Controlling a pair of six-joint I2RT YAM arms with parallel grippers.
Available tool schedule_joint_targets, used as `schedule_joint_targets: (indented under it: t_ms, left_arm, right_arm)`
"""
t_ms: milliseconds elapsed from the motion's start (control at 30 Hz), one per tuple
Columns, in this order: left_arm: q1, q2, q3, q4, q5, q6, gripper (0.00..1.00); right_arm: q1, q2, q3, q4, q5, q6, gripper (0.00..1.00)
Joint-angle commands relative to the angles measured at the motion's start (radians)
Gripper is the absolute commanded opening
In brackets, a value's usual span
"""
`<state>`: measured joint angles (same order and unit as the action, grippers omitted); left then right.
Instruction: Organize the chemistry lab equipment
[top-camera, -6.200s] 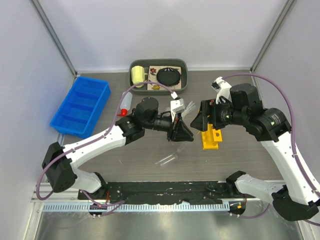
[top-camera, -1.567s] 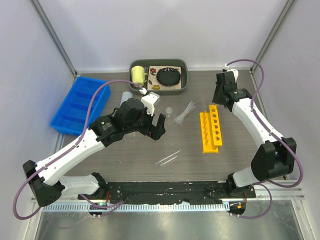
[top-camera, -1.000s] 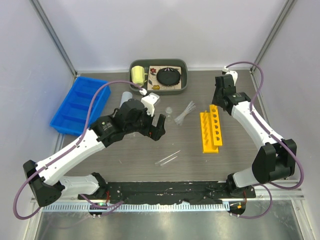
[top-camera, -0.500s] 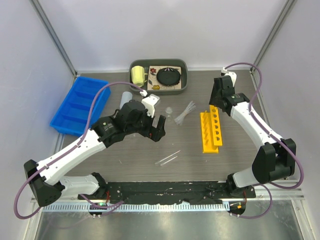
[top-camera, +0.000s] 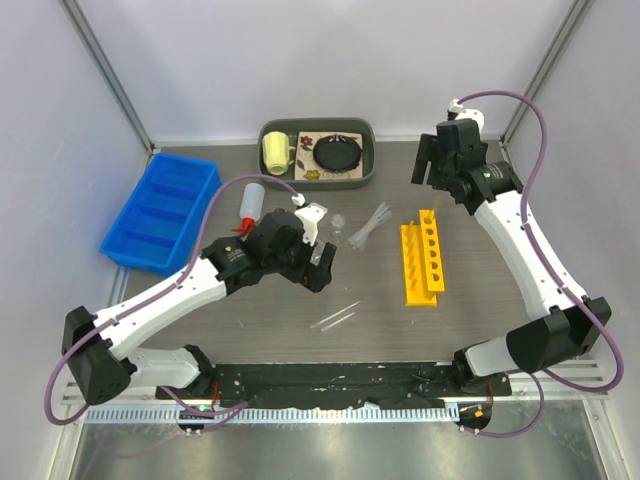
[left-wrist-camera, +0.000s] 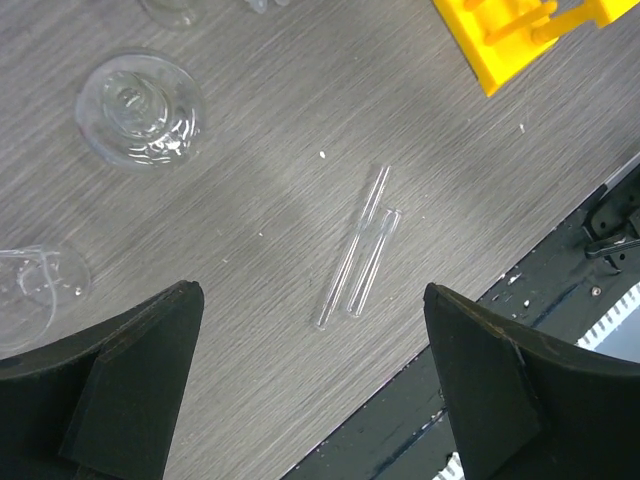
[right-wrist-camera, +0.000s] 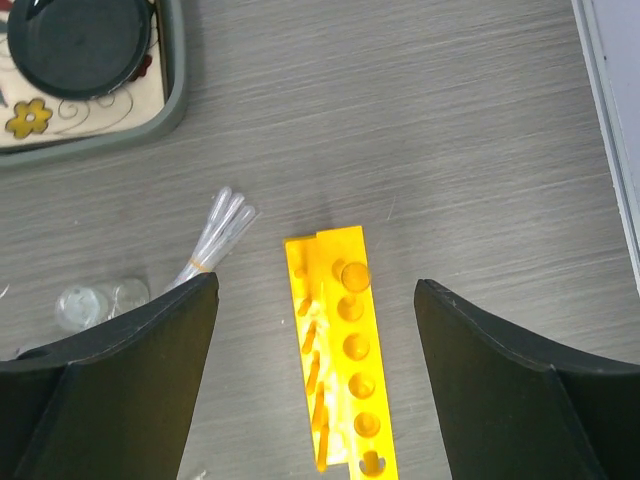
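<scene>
The table (top-camera: 470, 320) is grey-brown with wood grain. My tube rack (right-wrist-camera: 345, 380) is yellow; the test tubes (left-wrist-camera: 362, 262) at the centre of my left wrist view are clear. Left in the overhead view, the divided bin (top-camera: 160, 212) is blue and the squeeze bottle (top-camera: 252, 198) white with a red cap. The top-centre tray (top-camera: 369, 150) is grey-green, with a pale yellow mug (top-camera: 275, 152), black disc (top-camera: 337, 153) and cream card (right-wrist-camera: 90, 115) printed with a yellow flower.

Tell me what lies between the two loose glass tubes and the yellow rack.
Nothing: bare tabletop runs from the glass tubes to the yellow rack, clearest in the left wrist view.
</scene>
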<state>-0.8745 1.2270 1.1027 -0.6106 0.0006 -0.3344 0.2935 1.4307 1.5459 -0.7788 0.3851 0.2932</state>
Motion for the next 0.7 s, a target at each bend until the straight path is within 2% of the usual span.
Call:
schedule_joint_targets:
  t_ms: [0, 100, 233, 333, 667]
  left_arm:
    - [-0.006, 0.040, -0.052, 0.074, 0.033, -0.034, 0.96]
    - [-0.033, 0.071, -0.089, 0.110, 0.009, -0.064, 0.95]
    - [-0.092, 0.115, -0.128, 0.161, -0.088, -0.126, 0.86]
    - [-0.132, 0.149, -0.173, 0.207, -0.125, -0.149, 0.84]
    - [-0.188, 0.224, -0.244, 0.296, -0.241, -0.176, 0.80]
  right_arm:
    - [0.054, -0.081, 0.034, -0.125, 0.017, -0.006, 0.85]
    - [0.096, -0.111, 0.017, -0.146, 0.020, -0.003, 0.85]
    - [0.145, -0.125, -0.001, -0.180, 0.026, 0.003, 0.85]
    - [0.168, -0.148, -0.036, -0.178, 0.026, 0.007, 0.86]
    - [0.174, -0.217, -0.145, -0.152, 0.018, -0.002, 0.86]
